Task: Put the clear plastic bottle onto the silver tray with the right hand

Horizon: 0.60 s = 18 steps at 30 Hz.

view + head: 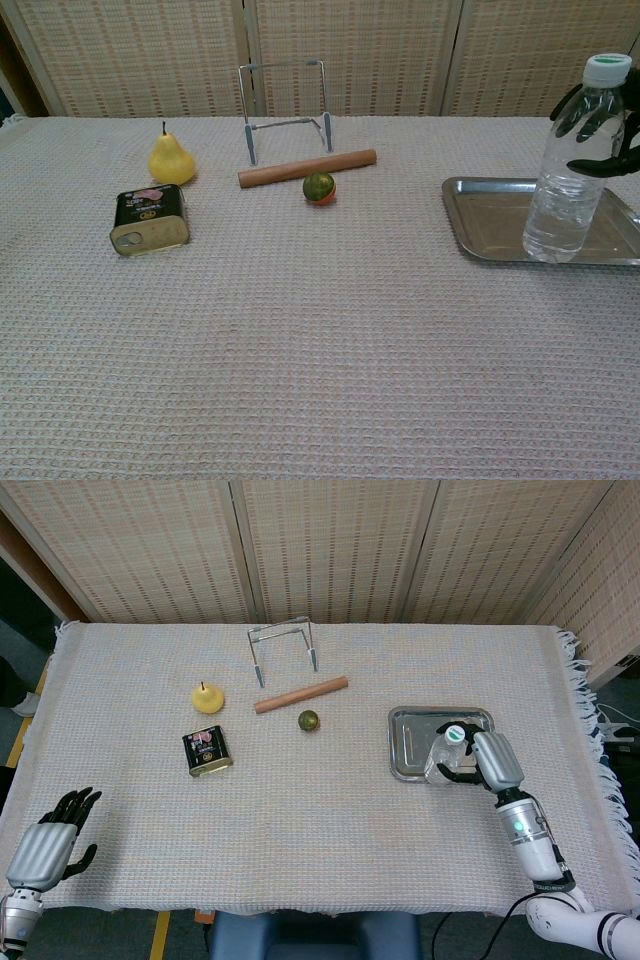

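Right hand (497, 762): seen at the near right corner of the tray in the head view; its dark fingers (600, 122) are wrapped around the upper part of the bottle in the chest view, so the bottle is gripped.
Clear plastic bottle (568, 172): held nearly upright, leaning slightly, with its white-and-green cap uppermost; its base is held just above the near edge of the tray, around the middle.
Silver tray (412, 742): placed on the right part of the table, rectangular, with a raised rim; its floor is bare.
Small green ball (308, 720): found left of the tray, near the table's middle, with an orange patch at its base in the chest view.
Wooden rolling pin (301, 695): laid at a slant just behind the ball, apart from it.
Metal wire stand (283, 645): stood upright behind the rolling pin, toward the far edge.
Yellow pear (208, 697): set upright, stem up, left of the rolling pin.
Dark tin can (207, 751): laid flat just in front of the pear, label up.
Woven tablecloth (300, 820): spread over the whole table, fringed at the right edge.
Left hand (48, 840): kept at the near left corner, over the cloth, with fingers spread and nothing held.
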Motion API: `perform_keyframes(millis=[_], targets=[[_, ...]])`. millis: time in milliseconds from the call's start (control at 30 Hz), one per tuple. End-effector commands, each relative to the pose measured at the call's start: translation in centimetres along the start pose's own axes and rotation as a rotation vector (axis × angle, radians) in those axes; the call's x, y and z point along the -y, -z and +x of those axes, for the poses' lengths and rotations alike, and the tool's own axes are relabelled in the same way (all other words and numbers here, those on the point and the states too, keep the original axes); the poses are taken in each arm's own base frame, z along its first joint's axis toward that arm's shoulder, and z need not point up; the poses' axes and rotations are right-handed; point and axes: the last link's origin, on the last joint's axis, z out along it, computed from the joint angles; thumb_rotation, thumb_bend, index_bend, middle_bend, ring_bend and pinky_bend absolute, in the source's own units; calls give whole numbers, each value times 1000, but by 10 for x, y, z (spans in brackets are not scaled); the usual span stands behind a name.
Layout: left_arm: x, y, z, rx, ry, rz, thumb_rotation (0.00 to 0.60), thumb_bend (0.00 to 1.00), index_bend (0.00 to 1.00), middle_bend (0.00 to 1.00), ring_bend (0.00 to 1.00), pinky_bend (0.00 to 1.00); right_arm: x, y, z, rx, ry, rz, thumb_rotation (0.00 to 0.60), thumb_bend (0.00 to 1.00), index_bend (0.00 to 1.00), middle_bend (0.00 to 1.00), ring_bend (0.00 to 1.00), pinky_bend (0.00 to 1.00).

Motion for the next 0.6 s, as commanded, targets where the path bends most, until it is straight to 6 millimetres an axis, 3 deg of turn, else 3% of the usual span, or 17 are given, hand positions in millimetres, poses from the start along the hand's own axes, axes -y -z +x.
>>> perform_keyframes(millis=[33, 100, 300, 600], targets=[[0, 0, 0, 2, -2, -3, 600, 419, 37, 1, 18, 295, 13, 2, 3, -16, 8, 48, 600, 42, 627, 491, 338, 537], [-1, 1, 0, 2, -2, -4, 600, 420, 37, 1, 18, 296, 30, 7, 10, -49, 20, 106, 600, 42, 627, 491, 338, 537], [-1, 0, -1, 9, -2, 0, 600, 419, 37, 1, 18, 296, 38, 5, 21, -85, 21, 110, 600, 42, 626, 491, 339, 537], [-2, 1, -2, 12, -11, -1, 600, 418, 37, 2, 20, 298, 19, -15, 26, -104, -10, 86, 600, 42, 620, 491, 339, 537]])
